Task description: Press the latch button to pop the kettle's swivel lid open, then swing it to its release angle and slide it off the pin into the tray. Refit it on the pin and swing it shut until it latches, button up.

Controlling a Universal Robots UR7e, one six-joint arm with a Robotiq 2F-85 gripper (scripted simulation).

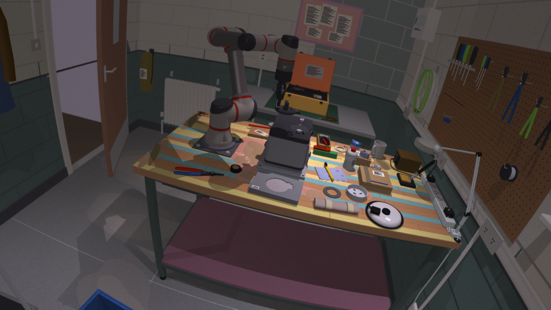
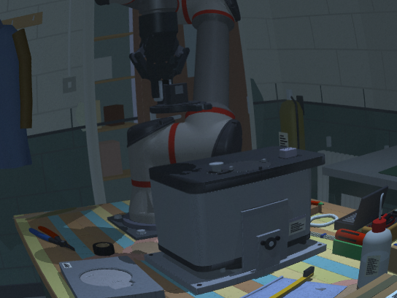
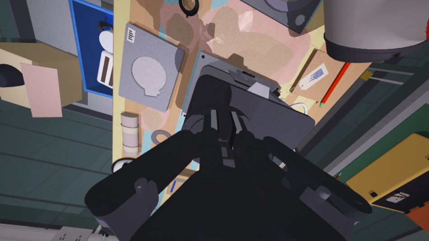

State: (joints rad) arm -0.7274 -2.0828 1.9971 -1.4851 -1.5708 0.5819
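Note:
I hold the dark swivel lid point(image 2: 179, 103) by its upright handle in my closed gripper point(image 2: 163, 89), lifted above the far end of the kettle body point(image 2: 233, 206). The lid hangs flat, well above the kettle's black top plate point(image 1: 289, 129), where a small white pin point(image 2: 216, 166) and a pale latch button point(image 2: 287, 152) show. The grey tray point(image 1: 276, 187) with its round recess lies on the bench in front of the kettle, empty. In the wrist camera my fingers point(image 3: 225, 126) and the lid hide most of the kettle top.
An open orange toolbox point(image 1: 308, 86) stands on the table behind the kettle. Red-and-blue pliers point(image 1: 194, 171) and a tape roll point(image 1: 235, 168) lie left of the tray. A white bottle point(image 1: 350, 158), a mug point(image 1: 378, 149) and boxes crowd the right side.

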